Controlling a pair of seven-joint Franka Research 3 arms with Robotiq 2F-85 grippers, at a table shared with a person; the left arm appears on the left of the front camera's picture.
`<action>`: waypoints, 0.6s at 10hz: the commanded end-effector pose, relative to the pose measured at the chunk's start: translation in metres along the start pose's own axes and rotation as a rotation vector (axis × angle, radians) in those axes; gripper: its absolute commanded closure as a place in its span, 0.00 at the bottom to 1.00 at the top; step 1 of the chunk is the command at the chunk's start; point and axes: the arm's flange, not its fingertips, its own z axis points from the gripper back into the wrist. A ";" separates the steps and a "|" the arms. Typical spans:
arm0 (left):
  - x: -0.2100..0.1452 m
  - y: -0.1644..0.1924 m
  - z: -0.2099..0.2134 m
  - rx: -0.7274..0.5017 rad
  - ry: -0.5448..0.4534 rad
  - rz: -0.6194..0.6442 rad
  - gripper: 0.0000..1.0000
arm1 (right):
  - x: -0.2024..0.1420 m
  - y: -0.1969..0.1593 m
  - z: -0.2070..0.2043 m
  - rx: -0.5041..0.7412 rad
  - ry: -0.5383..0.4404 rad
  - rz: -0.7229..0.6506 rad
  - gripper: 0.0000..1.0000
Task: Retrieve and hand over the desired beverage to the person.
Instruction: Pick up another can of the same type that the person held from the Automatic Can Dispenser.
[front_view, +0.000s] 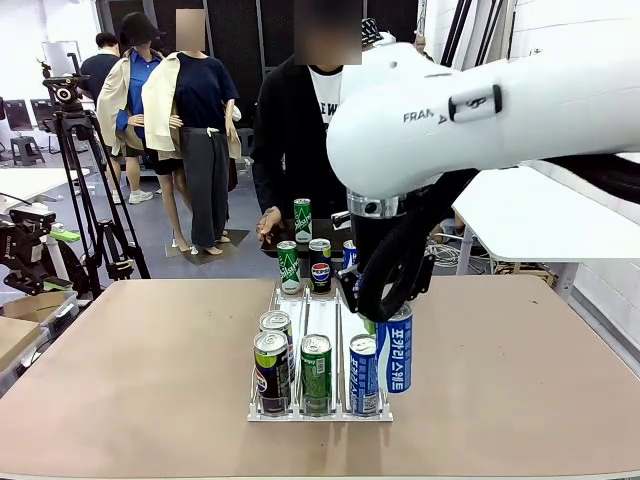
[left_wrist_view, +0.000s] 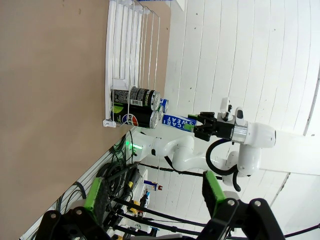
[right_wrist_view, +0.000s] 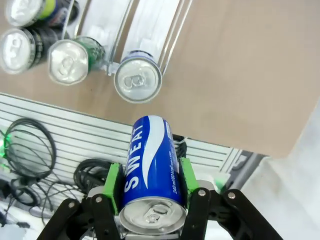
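Here right fingers (right_wrist_view: 114, 187) clamp the blue can (right_wrist_view: 152, 165).

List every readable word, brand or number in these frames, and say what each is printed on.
"SWEAT": blue can clamped in the right gripper.
"pepsi": black can at the rack's far end.
"FRAN", then "A": right arm's white shell.
Korean lettering: the held can, front view.
Person's T-shirt lettering: mostly hidden, unreadable.
Green cans' script: too small.

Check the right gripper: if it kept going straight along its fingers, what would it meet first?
The right gripper, shut on the blue can, points down over the table. Probably the table top; the rack's front can lies off that line. Depth is unclear.
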 end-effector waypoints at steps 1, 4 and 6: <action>-0.002 0.000 -0.001 0.006 -0.012 0.000 0.00 | -0.023 0.000 0.020 -0.031 -0.057 0.013 1.00; -0.002 0.000 -0.001 0.006 -0.012 0.000 0.00 | -0.047 -0.016 0.042 -0.037 -0.109 0.035 1.00; -0.002 0.000 -0.001 0.006 -0.012 0.000 0.00 | -0.061 -0.039 0.062 -0.013 -0.127 0.055 1.00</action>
